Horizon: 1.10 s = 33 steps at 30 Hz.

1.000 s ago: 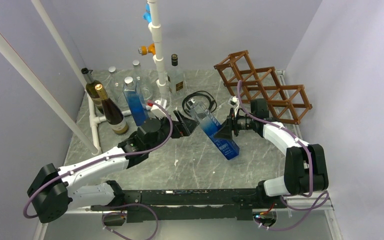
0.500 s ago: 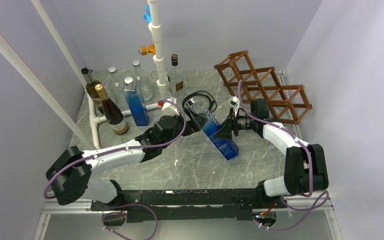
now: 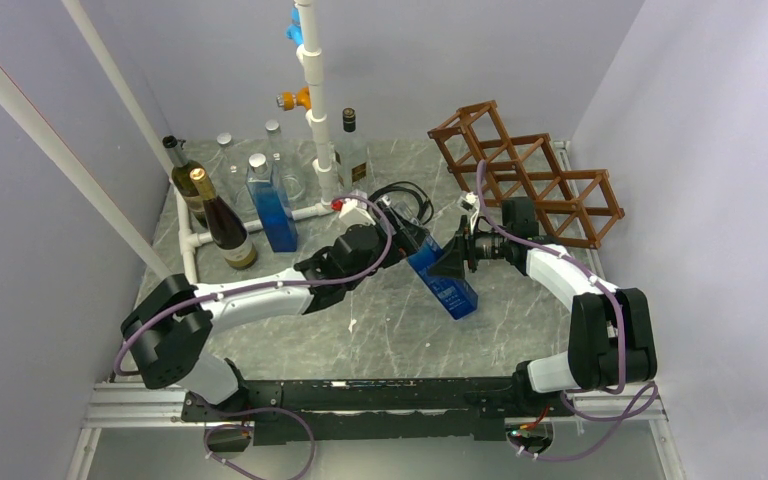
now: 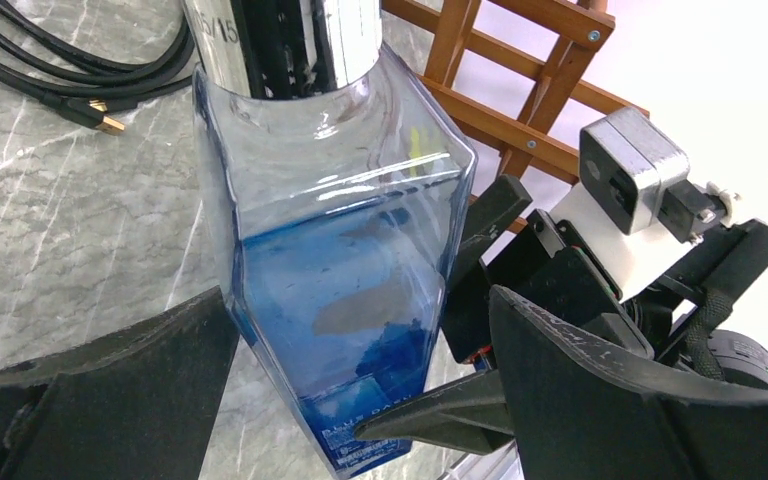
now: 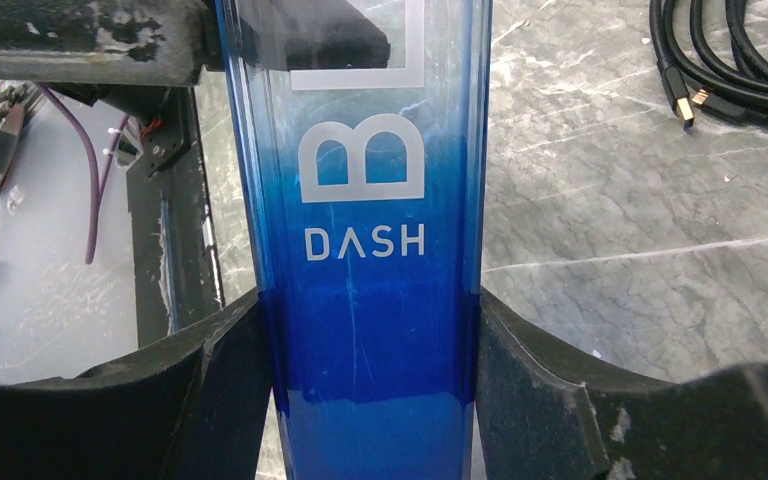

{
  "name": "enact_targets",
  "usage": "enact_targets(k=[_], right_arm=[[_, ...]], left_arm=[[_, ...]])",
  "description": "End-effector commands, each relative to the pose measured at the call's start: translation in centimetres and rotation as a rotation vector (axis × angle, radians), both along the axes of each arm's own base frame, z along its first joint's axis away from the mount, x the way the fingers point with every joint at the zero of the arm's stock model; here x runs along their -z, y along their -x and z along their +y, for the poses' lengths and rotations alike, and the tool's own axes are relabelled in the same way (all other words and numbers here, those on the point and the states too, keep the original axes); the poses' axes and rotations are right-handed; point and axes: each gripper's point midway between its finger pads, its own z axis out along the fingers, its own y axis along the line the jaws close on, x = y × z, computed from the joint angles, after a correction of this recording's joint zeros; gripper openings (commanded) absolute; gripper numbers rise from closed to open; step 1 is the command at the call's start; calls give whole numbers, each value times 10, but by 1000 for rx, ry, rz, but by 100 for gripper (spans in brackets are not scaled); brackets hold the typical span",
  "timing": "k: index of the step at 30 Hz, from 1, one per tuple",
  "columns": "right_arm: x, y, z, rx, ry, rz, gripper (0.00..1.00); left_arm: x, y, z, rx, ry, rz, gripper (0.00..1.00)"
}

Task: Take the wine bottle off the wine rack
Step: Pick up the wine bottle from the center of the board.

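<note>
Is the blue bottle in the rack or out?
Out. The right gripper clamps the bottle, apart from the rack.

The blue bottle (image 5: 370, 200) carries white lettering on its flat face. It reads "DASH" in small capitals, with a larger capital "B" directly above it, and above that a level stroke joined to an upright one, part of a further large letter. In the left wrist view, the silver neck (image 4: 290, 40) of this bottle shows dark printed characters ending in "5/15" on its left side, and the small white print near the bottle's base is too fine to read.
</note>
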Motion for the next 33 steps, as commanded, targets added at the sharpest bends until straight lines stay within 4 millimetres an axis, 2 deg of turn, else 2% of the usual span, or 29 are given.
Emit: enact_targets(k=[1,4,14,20,22,24,25,26,28,31,33], right_arm=[[-39,5,7,-87,-102,-130,0],[-40,6,7,-93,-101,-142,0],[-40,9,8,-102,-91,-179,0],[-40,12,9,-116,-85,-197,0],[-40,14,10,-128,-86,-204,0],[-41,16,10,-141,-89,-214,0],[-41,18,11,-151,-92,-220,1],[-41,19,11,-161,-94,-224,5],[-43,23,11,-182,-98,-237,13],[-43,28,12,-205,-103,-251,32],[-45,33,13,-229,-110,-262,45]], left_arm=[[-16,-10,-4,-47,29,-2,95],[-12,-11,-5,-50,18,8,91],[-3,-16,-8,-68,-20,39,91],[0,-19,-7,-85,-39,42,80],[-1,-20,-7,-84,-44,28,71],[-1,-20,-6,-80,-53,8,58],[-3,-21,-5,-77,-61,-11,45],[-3,-21,-3,-70,-77,-32,27],[-8,-19,-2,-53,-89,-79,11],[-20,-15,2,-17,-93,-180,0],[-35,-9,4,20,-78,-286,0]])
